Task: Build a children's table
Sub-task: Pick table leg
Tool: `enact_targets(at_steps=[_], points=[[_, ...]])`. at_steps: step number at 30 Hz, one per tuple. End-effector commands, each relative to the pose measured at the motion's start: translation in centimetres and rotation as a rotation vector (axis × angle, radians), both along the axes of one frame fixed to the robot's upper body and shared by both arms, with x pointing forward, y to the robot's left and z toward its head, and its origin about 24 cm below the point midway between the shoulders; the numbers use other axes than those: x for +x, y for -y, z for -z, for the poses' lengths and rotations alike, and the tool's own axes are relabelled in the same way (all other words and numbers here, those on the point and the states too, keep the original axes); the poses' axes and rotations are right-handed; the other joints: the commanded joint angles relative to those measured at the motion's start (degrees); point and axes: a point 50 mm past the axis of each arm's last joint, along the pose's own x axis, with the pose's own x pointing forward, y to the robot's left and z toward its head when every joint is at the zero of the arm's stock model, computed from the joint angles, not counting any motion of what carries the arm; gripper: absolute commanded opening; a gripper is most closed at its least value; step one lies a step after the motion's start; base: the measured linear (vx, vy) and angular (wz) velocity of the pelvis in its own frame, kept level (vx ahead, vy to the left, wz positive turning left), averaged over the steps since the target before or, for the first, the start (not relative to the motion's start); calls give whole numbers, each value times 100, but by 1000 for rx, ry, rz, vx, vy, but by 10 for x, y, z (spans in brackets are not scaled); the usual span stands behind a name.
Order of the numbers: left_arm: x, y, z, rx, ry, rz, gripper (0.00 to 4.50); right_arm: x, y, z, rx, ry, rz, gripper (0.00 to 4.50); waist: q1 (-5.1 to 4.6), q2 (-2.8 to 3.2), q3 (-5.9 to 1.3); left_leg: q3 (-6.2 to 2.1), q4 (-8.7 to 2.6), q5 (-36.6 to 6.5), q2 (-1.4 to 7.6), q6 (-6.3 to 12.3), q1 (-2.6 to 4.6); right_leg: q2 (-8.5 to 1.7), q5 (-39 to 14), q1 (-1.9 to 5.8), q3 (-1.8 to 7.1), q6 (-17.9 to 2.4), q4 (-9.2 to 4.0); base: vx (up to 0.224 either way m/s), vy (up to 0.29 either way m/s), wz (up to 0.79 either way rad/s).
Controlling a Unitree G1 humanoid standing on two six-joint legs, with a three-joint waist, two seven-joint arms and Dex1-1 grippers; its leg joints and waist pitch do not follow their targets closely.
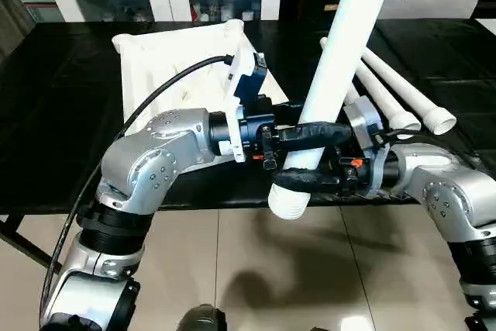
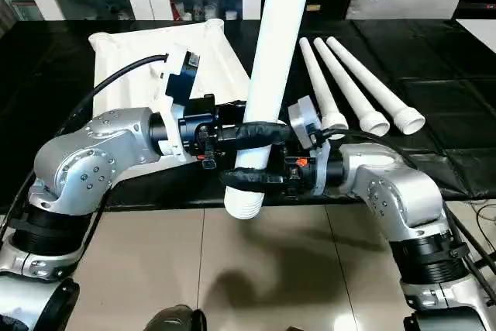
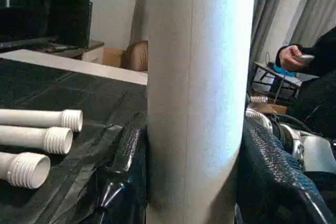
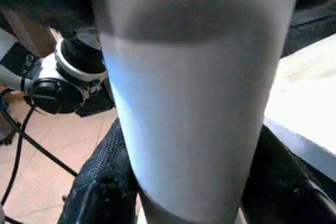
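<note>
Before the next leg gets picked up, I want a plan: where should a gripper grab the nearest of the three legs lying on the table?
Probably the smooth shaft of the nearest lying leg, just behind its threaded end. Come from above, fingers straddling it crosswise: it lies flat, and the neighbouring leg lies close alongside, so a side approach looks cramped.

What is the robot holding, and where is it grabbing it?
One white table leg, standing nearly upright. Both grippers clamp it near its threaded bottom end: the left gripper higher, the right gripper just below.
</note>
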Motion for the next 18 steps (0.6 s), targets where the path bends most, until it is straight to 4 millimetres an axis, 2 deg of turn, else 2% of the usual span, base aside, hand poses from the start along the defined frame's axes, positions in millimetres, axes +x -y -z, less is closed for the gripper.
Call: enact_targets(at_steps=[1, 8, 13, 18], points=[[0, 1, -9, -25, 19, 17, 185, 2, -2, -3, -9, 22, 0, 243, 24, -90, -511, -161, -370, -486, 430, 461, 168, -434, 105, 246, 315, -1553, -376, 0, 0, 0], [0, 2, -9, -28, 20, 16, 185, 2, -1, -3, -3, 8, 1, 243, 76, -79, -516, -160, -368, -491, 441, 448, 182, -431, 93, 235, 315, -1549, -371, 0, 0, 0], [0, 2, -9, -27, 21, 17, 185, 3, -2, -3, -4, 4, 4, 297, 102, -83, -517, -161, -369, -505, 440, 425, 180, -434, 105, 237, 314, -1545, -366, 0, 0, 0], [0, 2, -9, -27, 20, 20, 185, 4, -2, -3, -6, 23, 18, 304, 99, -89, -518, -160, -365, -487, 433, 431, 174, -438, 116, 243, 314, -1534, -366, 0, 0, 0]])
